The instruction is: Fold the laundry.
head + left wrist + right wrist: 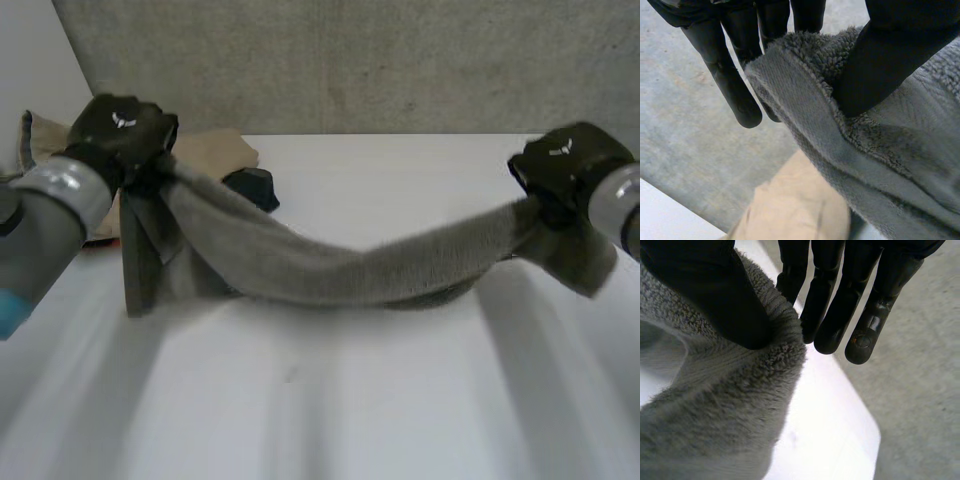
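Observation:
A grey towel (330, 265) hangs stretched between my two hands above the white table (320, 400), sagging in the middle. My left hand (122, 130) holds its left end, raised at the far left. In the left wrist view the thumb (885, 65) pinches the towel's hemmed edge (805, 115) against the fingers (725, 75). My right hand (565, 165) holds the right end at the far right. In the right wrist view its thumb (715, 300) presses the towel's edge (740, 405) against the fingers (840, 305).
A beige cloth (215, 150) lies on the table behind the left hand, also seen under the towel as beige cloth (795, 205). A small dark object (255, 185) sits beside it. Grey concrete floor shows beyond the table.

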Action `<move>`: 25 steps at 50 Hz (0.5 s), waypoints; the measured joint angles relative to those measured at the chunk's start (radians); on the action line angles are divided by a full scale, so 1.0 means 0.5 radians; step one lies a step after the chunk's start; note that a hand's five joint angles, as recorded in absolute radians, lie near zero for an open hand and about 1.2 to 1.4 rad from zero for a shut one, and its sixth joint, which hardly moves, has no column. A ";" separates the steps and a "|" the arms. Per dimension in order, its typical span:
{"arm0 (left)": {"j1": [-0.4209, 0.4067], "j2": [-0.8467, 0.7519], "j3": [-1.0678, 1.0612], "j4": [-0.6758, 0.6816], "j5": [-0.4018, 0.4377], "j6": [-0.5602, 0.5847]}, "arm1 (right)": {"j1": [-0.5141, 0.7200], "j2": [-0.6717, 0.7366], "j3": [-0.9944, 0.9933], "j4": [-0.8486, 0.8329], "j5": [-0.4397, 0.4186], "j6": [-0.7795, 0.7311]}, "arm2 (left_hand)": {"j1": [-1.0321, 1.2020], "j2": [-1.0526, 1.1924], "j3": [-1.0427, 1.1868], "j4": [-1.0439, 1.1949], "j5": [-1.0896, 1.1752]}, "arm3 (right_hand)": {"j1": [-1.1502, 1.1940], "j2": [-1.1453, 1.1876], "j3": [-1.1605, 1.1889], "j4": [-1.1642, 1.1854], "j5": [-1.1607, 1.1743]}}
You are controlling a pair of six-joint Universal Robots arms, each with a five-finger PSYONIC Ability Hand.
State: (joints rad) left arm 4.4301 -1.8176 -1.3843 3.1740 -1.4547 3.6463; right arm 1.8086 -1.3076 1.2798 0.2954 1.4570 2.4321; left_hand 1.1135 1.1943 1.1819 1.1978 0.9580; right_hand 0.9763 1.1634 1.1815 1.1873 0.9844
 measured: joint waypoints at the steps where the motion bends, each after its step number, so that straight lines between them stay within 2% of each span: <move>1: -0.012 -0.078 0.104 0.010 -0.026 0.002 | 0.002 0.045 -0.057 -0.057 0.004 0.013 | 0.000 0.000 0.000 0.000 0.000 | 0.000 0.000 0.000 0.000 0.000; 4: -0.058 -0.324 0.486 0.081 -0.108 0.007 | 0.010 0.183 -0.270 -0.365 0.028 0.084 | 0.000 0.001 0.000 0.000 0.000 | 0.000 0.000 0.000 0.000 -0.002; 9: -0.117 -0.552 0.972 0.278 -0.187 0.000 | 0.019 0.276 -0.476 -0.897 0.078 0.188 | 0.000 0.001 0.000 0.000 0.000 | 0.000 0.000 0.000 0.000 -0.002; 14: -0.184 -0.564 1.096 0.439 -0.220 -0.030 | 0.022 0.262 -0.538 -1.230 0.102 0.233 | 0.000 0.001 0.000 0.000 0.000 | 0.000 0.000 0.000 0.000 -0.002; 18: -0.248 -0.451 0.930 0.479 -0.246 -0.069 | 0.017 0.204 -0.508 -1.171 0.067 0.235 | 0.000 0.002 0.000 0.000 0.000 | 0.000 0.000 0.000 0.000 -0.002; 24: -0.285 -0.188 0.389 0.422 -0.266 -0.107 | -0.009 0.134 -0.398 -0.633 -0.075 0.169 | 0.000 0.005 0.006 0.000 0.000 | 0.000 0.000 0.000 0.000 -0.002; 25: -0.284 -0.153 0.271 0.390 -0.267 -0.109 | -0.021 0.132 -0.363 -0.443 -0.109 0.114 | 0.000 0.005 0.006 0.000 0.000 | 0.000 0.000 0.000 0.000 -0.002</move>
State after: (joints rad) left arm 4.2881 -1.8939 -1.2491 3.3693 -1.5884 3.5916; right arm 1.7980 -1.2416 1.0984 0.0741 1.4023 2.4890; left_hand 1.1135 1.1969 1.1850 1.1980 0.9580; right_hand 0.9763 1.1634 1.1814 1.1874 0.9835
